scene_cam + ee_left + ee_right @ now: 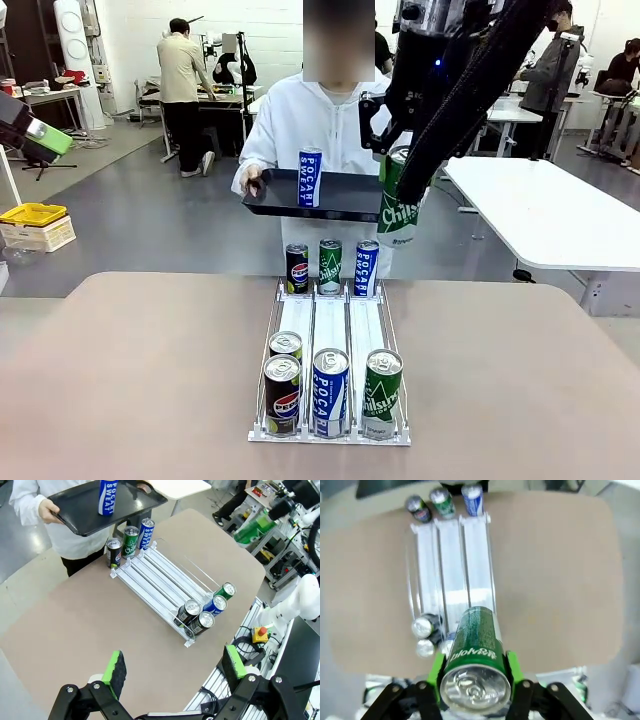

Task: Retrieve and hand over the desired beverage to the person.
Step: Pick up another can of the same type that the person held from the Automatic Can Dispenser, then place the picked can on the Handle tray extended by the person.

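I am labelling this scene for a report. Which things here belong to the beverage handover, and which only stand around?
Part of the job: right gripper shut on green Chilsung can; person's black tray carrying a Pocari Sweat can.

Just around: can rack, yellow bin, open left gripper.

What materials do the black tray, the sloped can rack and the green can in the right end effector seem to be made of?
Black tray: probably plastic; smooth, with a slight sheen on its rim.
Can rack: apparently white plastic lanes with thin wire dividers; the table doesn't show through.
Green can in the right end effector: metal, likely aluminium; shiny silver top with pull tab, glossy printed side.
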You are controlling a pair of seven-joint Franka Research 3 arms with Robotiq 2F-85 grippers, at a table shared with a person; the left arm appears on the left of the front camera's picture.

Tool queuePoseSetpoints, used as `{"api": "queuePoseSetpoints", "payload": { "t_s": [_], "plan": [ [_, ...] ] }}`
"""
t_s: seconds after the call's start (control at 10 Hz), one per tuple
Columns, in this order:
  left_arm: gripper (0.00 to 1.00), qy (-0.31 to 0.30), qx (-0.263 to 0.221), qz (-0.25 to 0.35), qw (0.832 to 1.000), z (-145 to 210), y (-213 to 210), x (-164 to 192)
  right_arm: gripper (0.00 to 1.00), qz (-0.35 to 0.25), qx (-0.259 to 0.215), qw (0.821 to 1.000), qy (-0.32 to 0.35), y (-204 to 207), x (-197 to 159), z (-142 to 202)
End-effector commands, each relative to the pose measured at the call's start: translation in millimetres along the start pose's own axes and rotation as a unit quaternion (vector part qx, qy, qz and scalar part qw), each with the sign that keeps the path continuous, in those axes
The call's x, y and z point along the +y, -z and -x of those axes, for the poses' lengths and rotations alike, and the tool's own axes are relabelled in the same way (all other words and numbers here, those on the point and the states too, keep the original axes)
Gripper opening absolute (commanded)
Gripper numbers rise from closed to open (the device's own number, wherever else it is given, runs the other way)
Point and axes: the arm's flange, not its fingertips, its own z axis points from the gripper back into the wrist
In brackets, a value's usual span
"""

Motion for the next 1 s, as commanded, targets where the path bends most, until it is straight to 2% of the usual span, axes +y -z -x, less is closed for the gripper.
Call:
{"api": "queuePoseSetpoints", "payload": {
  "t_s": [0.0, 0.9],
  "plan": [
    [1.00, 0.009, -0.006, 0.010, 1.000, 0.9, -0.9, 1.9, 0.45, 0.012, 0.002, 1.000, 0.000, -8.5, 4.3, 18.5],
    [1.00, 0.009, -0.006, 0.010, 1.000, 0.9, -0.9, 1.9, 0.45, 0.012, 0.002, 1.000, 0.000, -8.5, 4.3, 18.5]
  ]
}}
